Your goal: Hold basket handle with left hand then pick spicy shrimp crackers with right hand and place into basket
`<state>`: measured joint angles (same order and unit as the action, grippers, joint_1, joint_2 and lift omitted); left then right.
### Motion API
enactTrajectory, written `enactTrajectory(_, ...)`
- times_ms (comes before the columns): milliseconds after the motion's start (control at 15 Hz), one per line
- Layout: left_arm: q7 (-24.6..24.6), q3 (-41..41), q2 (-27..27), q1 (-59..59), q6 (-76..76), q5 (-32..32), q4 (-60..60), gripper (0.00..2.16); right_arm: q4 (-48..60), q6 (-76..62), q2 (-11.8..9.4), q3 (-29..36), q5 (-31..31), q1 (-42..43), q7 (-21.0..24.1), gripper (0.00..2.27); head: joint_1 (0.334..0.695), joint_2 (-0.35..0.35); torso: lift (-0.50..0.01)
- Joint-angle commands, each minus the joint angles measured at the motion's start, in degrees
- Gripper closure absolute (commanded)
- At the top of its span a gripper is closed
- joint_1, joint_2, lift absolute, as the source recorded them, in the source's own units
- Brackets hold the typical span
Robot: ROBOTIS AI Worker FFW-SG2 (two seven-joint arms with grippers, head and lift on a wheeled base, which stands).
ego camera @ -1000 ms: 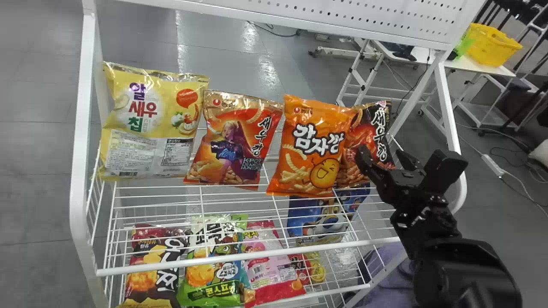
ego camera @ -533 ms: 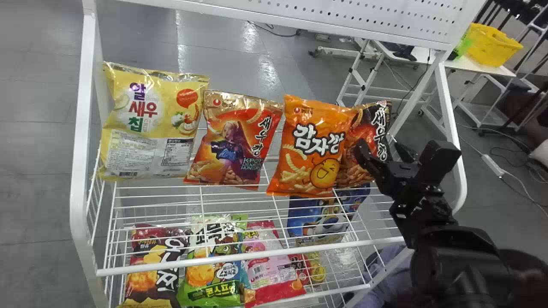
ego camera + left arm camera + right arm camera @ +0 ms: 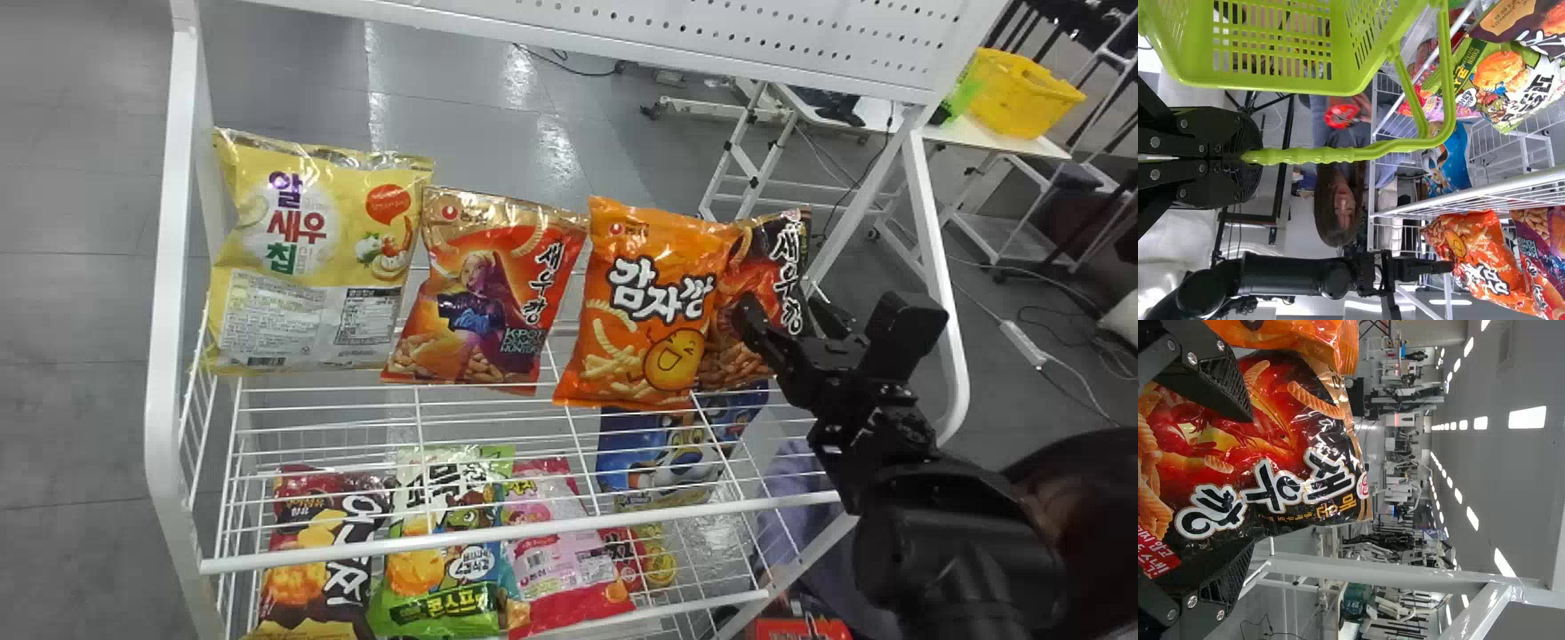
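The black-and-red spicy shrimp crackers bag (image 3: 786, 251) stands at the right end of the upper shelf, its left part hidden behind an orange bag. My right gripper (image 3: 786, 317) is open at its front. In the right wrist view the fingers of this gripper (image 3: 1249, 483) stand on either side of the spicy shrimp crackers (image 3: 1281, 433), one near each edge and not closed on it. In the left wrist view my left gripper (image 3: 1245, 157) is shut on the handle (image 3: 1331, 155) of the green basket (image 3: 1271, 82), which hangs from it.
On the upper shelf (image 3: 480, 398), the orange bag (image 3: 642, 293), a red shrimp bag (image 3: 484, 293) and a yellow bag (image 3: 311, 240) stand left of the spicy one. The white rack post (image 3: 933, 231) rises to the right. More snacks lie on the lower shelf.
My right gripper has moved slightly left and up in the head view, to the front of the spicy shrimp crackers. The bags on the shelves have hardly moved.
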<state>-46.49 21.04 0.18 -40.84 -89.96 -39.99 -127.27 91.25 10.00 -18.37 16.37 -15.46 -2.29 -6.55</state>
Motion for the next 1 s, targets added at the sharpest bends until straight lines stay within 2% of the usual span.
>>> enactTrajectory(0,-0.09,-0.03,-0.32,0.06,-0.07,0.0,0.36,1.89,0.15,0.51,0.0,-0.11,0.16,0.01,-0.21,0.41,0.695,-0.35,-0.037)
enactTrajectory(133,-0.35,0.06,-0.32,0.06,-0.07,0.0,0.44,1.89,0.59,1.74,0.0,-0.11,0.25,-0.17,-1.01,0.47,0.695,-0.35,-0.037)
enactTrajectory(267,-0.71,0.14,-0.32,-0.11,-0.07,0.0,0.53,1.89,1.3,3.15,0.09,-0.2,0.08,-0.61,-1.27,0.66,0.695,-0.35,-0.037)
enactTrajectory(333,-0.79,0.23,-0.32,-0.11,-0.07,0.0,0.53,1.89,1.65,3.32,0.0,-0.11,0.08,-0.87,-1.27,0.83,0.695,-0.35,-0.037)
enactTrajectory(533,-0.71,0.23,-0.32,-0.11,-0.07,0.0,0.53,1.89,1.65,3.15,0.09,0.06,-0.54,-1.05,-0.83,1.64,0.695,-0.35,-0.037)
enactTrajectory(600,-0.62,0.14,-0.32,-0.11,-0.07,0.0,0.62,1.89,1.65,2.44,0.17,0.15,-0.54,-1.22,-0.04,1.71,0.695,-0.35,-0.037)
enactTrajectory(933,-0.44,0.06,-0.32,0.24,-0.07,0.09,1.06,1.89,2.53,-0.72,0.26,-0.29,-0.54,-1.84,3.57,1.71,0.695,-0.35,-0.037)
